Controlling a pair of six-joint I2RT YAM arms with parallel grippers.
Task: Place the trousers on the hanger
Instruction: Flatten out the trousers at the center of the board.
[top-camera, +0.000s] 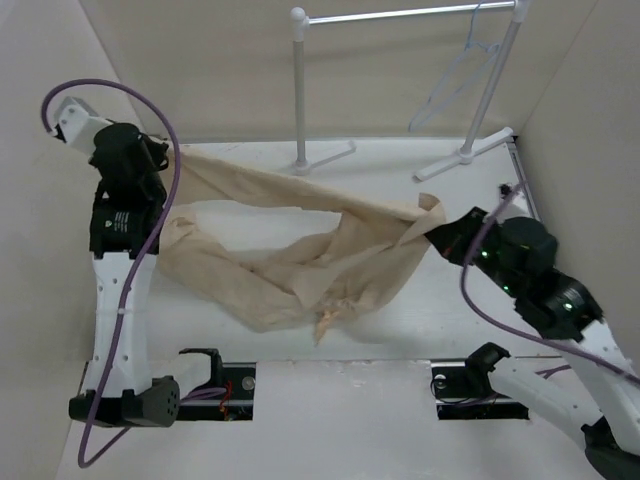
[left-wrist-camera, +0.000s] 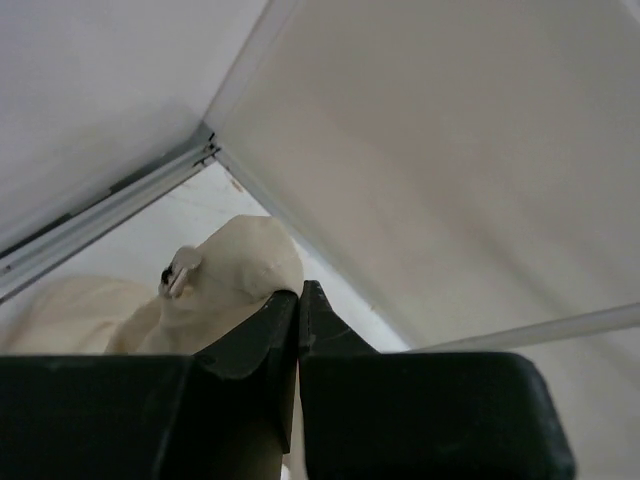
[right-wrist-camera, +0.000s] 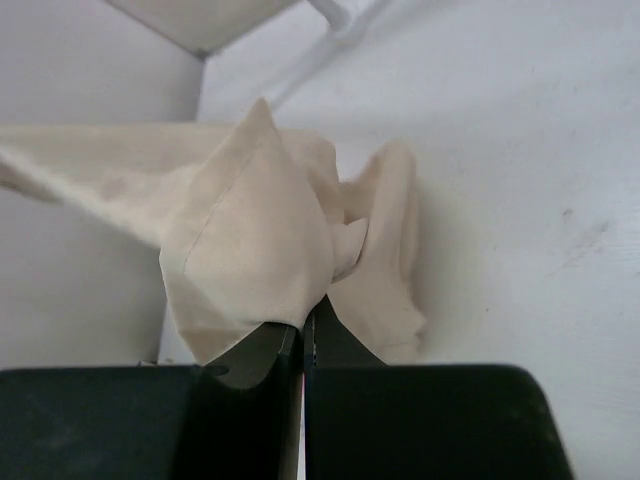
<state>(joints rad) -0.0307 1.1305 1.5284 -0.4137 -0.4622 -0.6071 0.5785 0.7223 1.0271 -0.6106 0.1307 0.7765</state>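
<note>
The beige trousers (top-camera: 300, 250) are stretched across the table between my two grippers, with the middle sagging in wrinkled folds. My left gripper (top-camera: 168, 158) is shut on the trousers' left end near the back left wall; the left wrist view shows the cloth (left-wrist-camera: 235, 270) bunched over the closed jaws (left-wrist-camera: 298, 295). My right gripper (top-camera: 432, 228) is shut on the trousers' right end; the right wrist view shows the cloth (right-wrist-camera: 250, 250) pinched at the closed jaws (right-wrist-camera: 303, 325). The thin whitish hanger (top-camera: 460, 75) hangs on the rail at the back right, apart from both grippers.
A white tubular garment rail stand (top-camera: 300, 90) stands at the back, with its bar (top-camera: 400, 14) on top and feet (top-camera: 465, 155) on the table. Beige walls enclose the left, back and right. Two arm bases sit at the near edge.
</note>
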